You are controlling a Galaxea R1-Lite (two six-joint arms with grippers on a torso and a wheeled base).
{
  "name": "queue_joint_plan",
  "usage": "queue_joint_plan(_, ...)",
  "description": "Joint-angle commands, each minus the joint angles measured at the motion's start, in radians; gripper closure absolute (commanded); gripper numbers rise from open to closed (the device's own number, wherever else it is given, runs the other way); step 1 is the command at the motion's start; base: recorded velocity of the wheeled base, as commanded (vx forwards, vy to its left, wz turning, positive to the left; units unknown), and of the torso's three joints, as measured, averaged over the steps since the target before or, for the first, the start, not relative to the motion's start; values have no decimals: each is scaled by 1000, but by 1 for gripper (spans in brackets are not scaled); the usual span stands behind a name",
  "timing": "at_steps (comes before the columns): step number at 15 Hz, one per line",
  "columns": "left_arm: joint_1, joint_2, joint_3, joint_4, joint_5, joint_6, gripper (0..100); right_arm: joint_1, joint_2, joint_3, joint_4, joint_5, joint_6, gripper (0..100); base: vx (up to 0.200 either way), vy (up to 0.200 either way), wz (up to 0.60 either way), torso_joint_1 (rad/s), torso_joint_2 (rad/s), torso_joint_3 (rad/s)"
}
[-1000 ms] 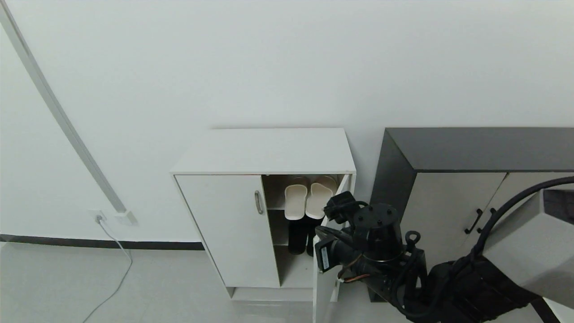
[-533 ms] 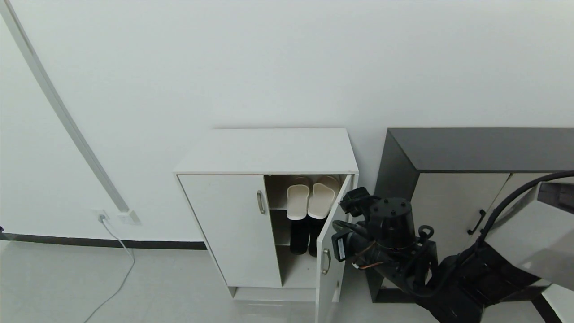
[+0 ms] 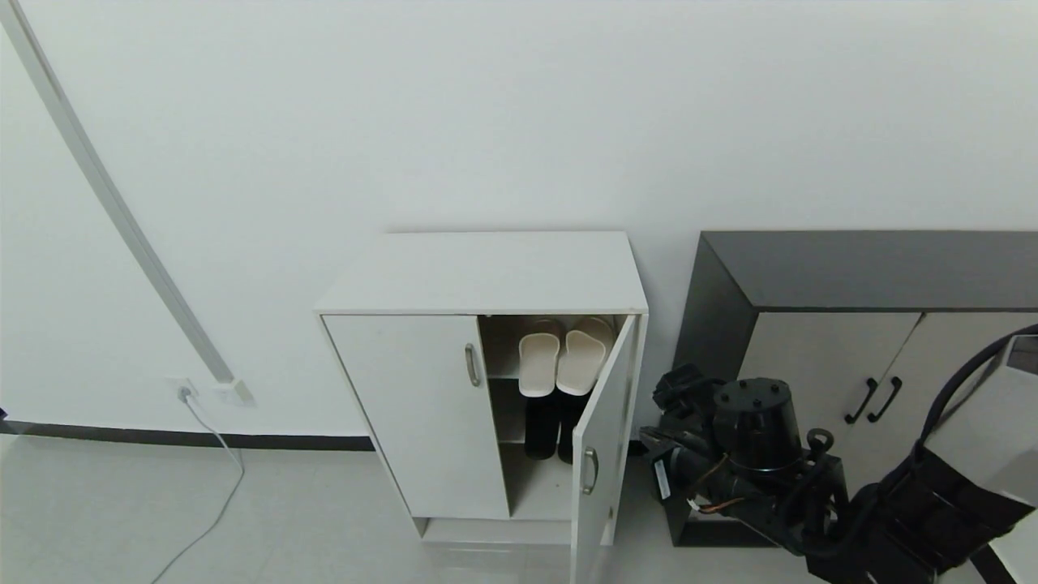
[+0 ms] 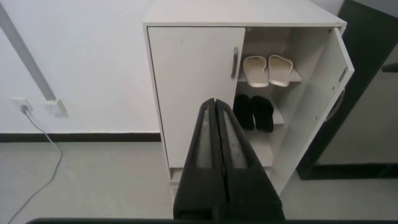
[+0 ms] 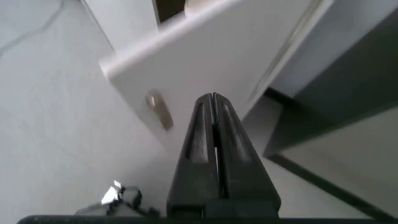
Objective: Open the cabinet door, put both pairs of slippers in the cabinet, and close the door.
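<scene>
The cabinet door (image 3: 604, 422) stands ajar, white slippers (image 3: 559, 362) shelved above black slippers (image 3: 550, 426).

Two slipper pairs (image 3: 559, 365); two cabinets (image 3: 486, 276).

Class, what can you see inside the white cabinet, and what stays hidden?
A white pair of slippers lies on the upper shelf, a black pair on the shelf below. The shut left door hides the cabinet's left half.
</scene>
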Motion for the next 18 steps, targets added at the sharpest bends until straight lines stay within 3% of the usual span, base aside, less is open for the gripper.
queue_joint_plan(1, 0, 0, 0, 0, 0, 0, 100, 2, -35, 41, -1, 4, 0, 100, 200, 0, 0, 2, 7, 7)
queue_joint_plan(5, -2, 0, 0, 0, 0, 0, 100, 3, -52, 142, -58, 6, 6, 100, 200, 0, 0, 1, 23, 4)
queue_joint_plan(10, 0, 0, 0, 0, 0, 0, 100, 6, -49, 228, -137, 7, 6, 100, 0, 0, 0, 0, 0, 0)
queue_joint_plan(18, 0, 0, 0, 0, 0, 0, 100, 45, 25, 191, -166, 7, 9, 100, 0, 0, 0, 0, 0, 0)
